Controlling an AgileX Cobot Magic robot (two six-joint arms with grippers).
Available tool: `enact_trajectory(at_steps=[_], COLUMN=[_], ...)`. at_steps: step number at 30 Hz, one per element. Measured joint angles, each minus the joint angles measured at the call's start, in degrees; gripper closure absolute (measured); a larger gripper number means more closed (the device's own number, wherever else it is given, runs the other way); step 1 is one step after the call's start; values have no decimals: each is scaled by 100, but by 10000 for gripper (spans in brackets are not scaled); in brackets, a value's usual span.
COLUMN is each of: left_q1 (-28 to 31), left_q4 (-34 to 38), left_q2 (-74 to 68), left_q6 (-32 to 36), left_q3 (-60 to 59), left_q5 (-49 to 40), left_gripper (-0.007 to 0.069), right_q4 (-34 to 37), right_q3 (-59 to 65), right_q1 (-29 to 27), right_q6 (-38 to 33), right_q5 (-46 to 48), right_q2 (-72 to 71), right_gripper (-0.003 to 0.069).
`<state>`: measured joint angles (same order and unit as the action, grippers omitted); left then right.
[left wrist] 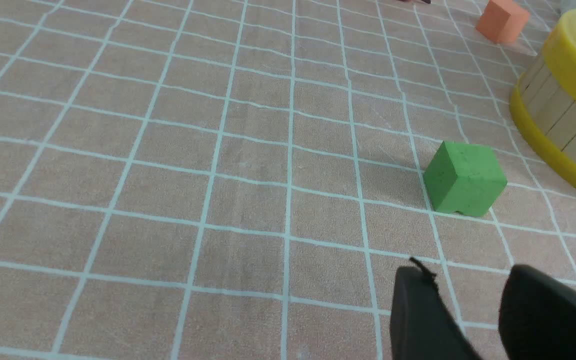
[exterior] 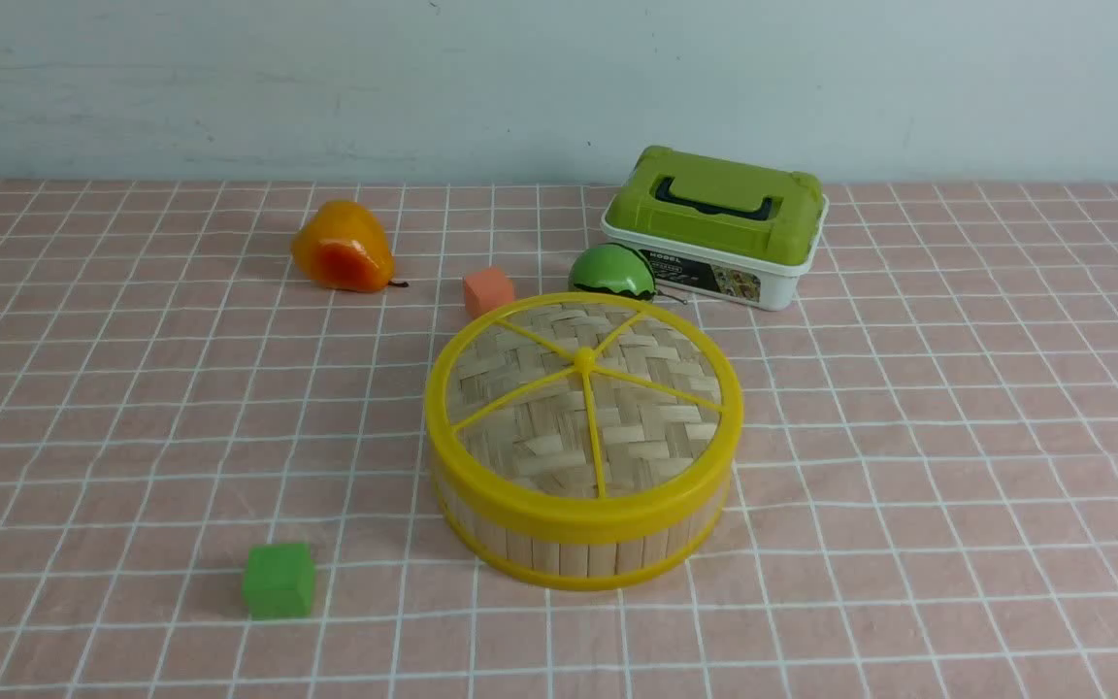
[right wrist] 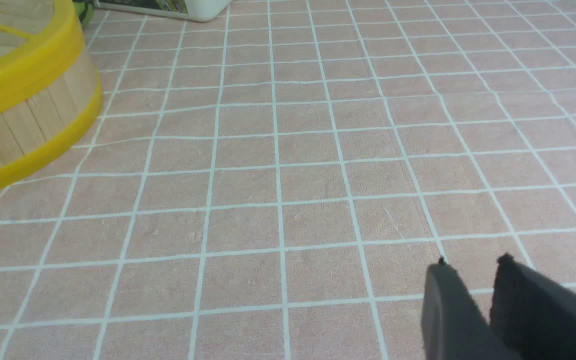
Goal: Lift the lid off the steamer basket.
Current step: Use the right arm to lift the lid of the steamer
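Observation:
The lid (exterior: 583,388), woven pale bamboo with a yellow rim and spokes, sits closed on the steamer basket (exterior: 569,553) at the middle of the checked cloth. Neither arm shows in the front view. In the left wrist view my left gripper (left wrist: 465,272) is open and empty, low over the cloth, with the basket (left wrist: 563,115) some way ahead and to one side. In the right wrist view my right gripper (right wrist: 473,264) is empty, its jaws a small gap apart, well away from the basket (right wrist: 23,120) and the lid's rim (right wrist: 18,75).
A green cube (exterior: 278,580) lies front left of the basket, just ahead of my left gripper (left wrist: 464,178). An orange cube (exterior: 488,291), a green half-fruit (exterior: 611,273), an orange pear (exterior: 341,260) and a white box with a green lid (exterior: 714,225) stand behind.

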<state>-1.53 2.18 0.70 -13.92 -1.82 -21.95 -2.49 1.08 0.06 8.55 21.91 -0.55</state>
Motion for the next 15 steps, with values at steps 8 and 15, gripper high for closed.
enact_trajectory(at_steps=[8,15], left_q1=[0,0], left_q4=[0,0], left_q2=[0,0], left_q6=[0,0], left_q3=[0,0], left_q5=[0,0], left_gripper=[385,385], right_q4=[0,0], right_q3=[0,0], right_q1=[0,0], right_q6=[0,0], right_q5=[0,0], right_q2=[0,0], right_gripper=[530,522])
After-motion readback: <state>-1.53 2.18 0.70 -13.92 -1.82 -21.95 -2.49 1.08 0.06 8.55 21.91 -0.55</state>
